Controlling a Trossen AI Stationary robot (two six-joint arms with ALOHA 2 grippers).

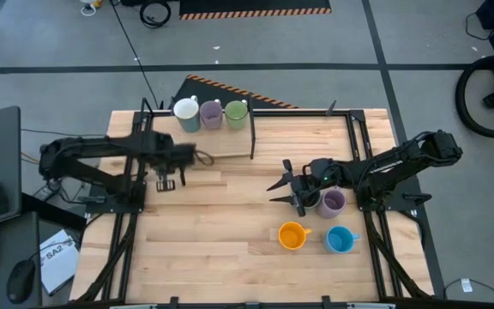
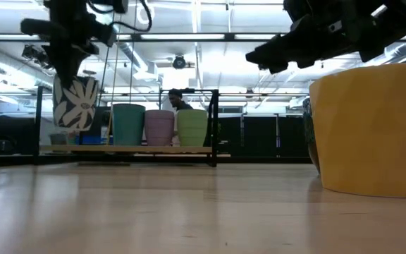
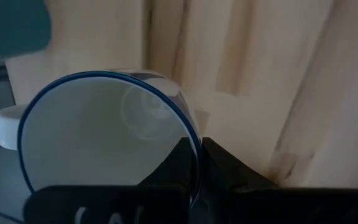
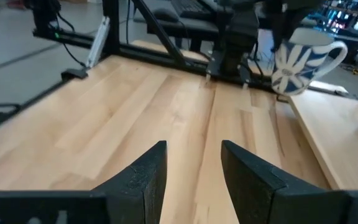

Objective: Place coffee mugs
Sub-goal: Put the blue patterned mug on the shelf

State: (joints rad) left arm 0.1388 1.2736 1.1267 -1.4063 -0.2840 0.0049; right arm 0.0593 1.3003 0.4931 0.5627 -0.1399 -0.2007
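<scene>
1. The wooden table (image 1: pixel 230 232) stands in a large workshop with a grey floor; a low shelf (image 1: pixel 221 159) lies at its far edge.
2. Nearest to the front edge, the orange mug (image 1: pixel 292 235) and the blue mug (image 1: pixel 340 239) stand upright. Just behind them, the right gripper (image 1: pixel 283 190) waits with fingers apart, holding nothing, beside a lilac mug (image 1: pixel 332 202).
3. The left gripper (image 3: pixel 197 163) is clamped on the rim of a white patterned mug (image 4: pixel 300 59), carried above the table.
4. The shelf lies beyond this mug, and the left arm is nearer to it. The mug hangs tilted, its handle pointing sideways; its long axis must come upright.
5. On the shelf, a teal mug (image 1: pixel 185 111), a second lilac mug (image 1: pixel 211 113) and a green mug (image 1: pixel 236 112) stand in a row.
</scene>
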